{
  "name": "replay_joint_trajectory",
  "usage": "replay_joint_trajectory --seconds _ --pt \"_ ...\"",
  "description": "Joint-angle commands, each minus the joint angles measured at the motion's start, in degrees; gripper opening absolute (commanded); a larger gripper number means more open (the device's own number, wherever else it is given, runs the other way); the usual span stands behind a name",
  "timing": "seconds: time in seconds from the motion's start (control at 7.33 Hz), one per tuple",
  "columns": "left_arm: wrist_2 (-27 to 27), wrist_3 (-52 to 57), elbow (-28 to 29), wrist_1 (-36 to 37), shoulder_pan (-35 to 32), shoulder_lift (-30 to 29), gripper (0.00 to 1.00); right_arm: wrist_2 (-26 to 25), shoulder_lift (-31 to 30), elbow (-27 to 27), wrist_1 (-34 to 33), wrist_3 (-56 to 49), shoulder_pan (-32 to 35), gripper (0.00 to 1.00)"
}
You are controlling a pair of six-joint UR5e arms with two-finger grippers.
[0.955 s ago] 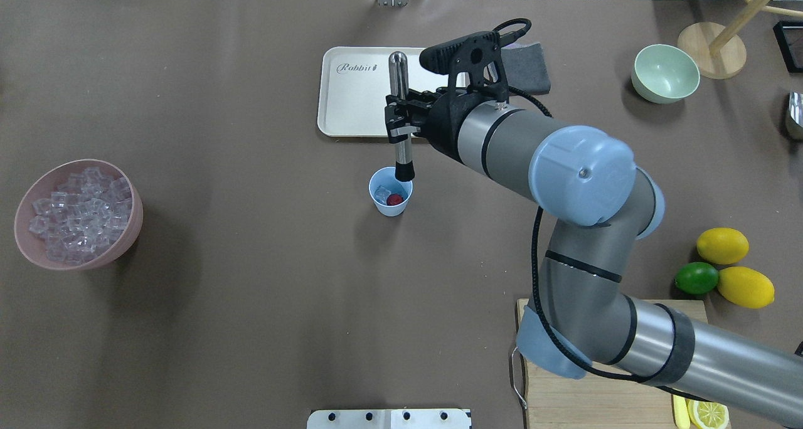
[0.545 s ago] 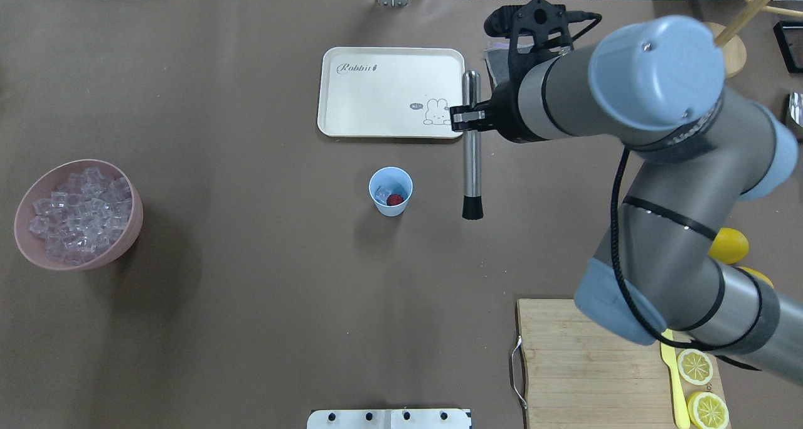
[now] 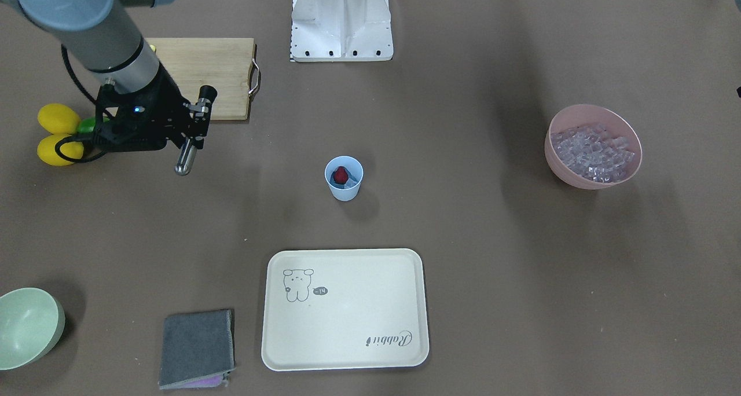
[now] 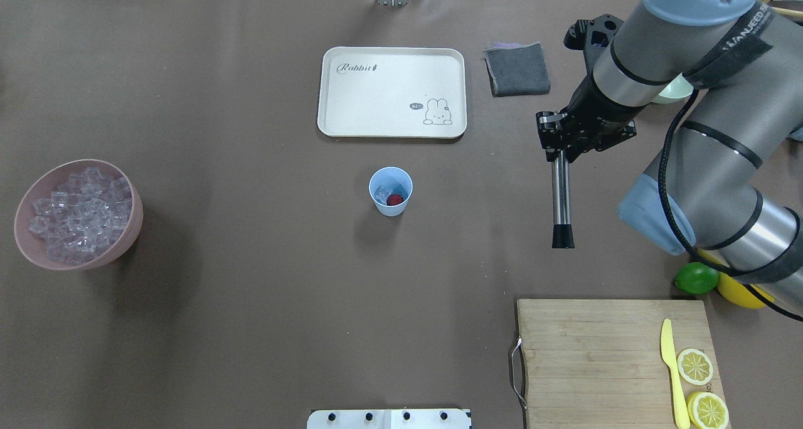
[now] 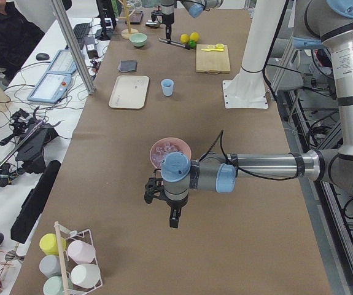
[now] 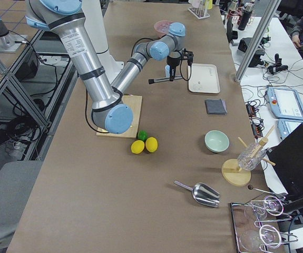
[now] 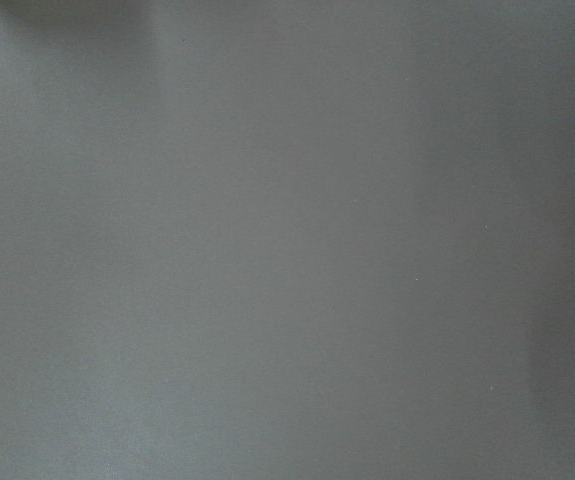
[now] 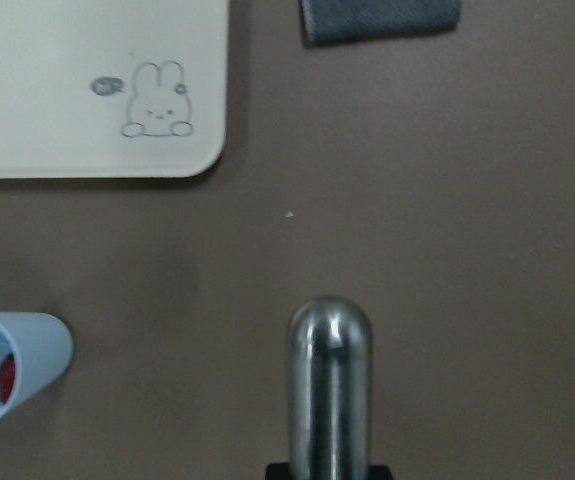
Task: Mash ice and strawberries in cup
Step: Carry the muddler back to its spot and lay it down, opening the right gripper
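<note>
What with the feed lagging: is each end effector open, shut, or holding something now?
Left end effector: cannot be told.
Right end effector: closed, holding the metal muddler.

One cup, small, pale blue, tapered, no handle, standing upright near the middle of the bench. Inside it, one small red strawberry lies beside a clear ice cube. More ice, many clear cubes, is heaped in a pink bowl well apart from the cup.

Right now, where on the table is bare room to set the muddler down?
Widest bare patch: between the pink bowl and the cup. Also bare: between the cup and the cutting board, by the muddler. Crowded: around the lime and lemons.
</note>
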Motion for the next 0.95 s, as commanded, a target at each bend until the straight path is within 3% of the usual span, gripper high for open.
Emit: replay_joint_trajectory --seconds 0.0,0.27,0.55,0.82 --pt "0.3 0.0 -1.4 -0.1 -0.3 0.0 0.99 4.3 -3.3 -8.8 0.2 -11.7 3.9 0.0" --pt "0.3 0.0 -2.3 -0.1 -0.3 0.1 0.99 4.2 -4.3 -14.8 2.5 -15.3 5.9 0.0" --pt "0.4 0.1 -2.7 -0.1 -0.3 0.1 0.99 4.1 -6.9 -22.7 13.2 -15.4 5.9 0.0" --pt "0.4 0.1 -2.9 -0.4 -0.3 0.2 0.99 3.9 -6.8 -26.7 16.2 -15.2 5.4 0.0"
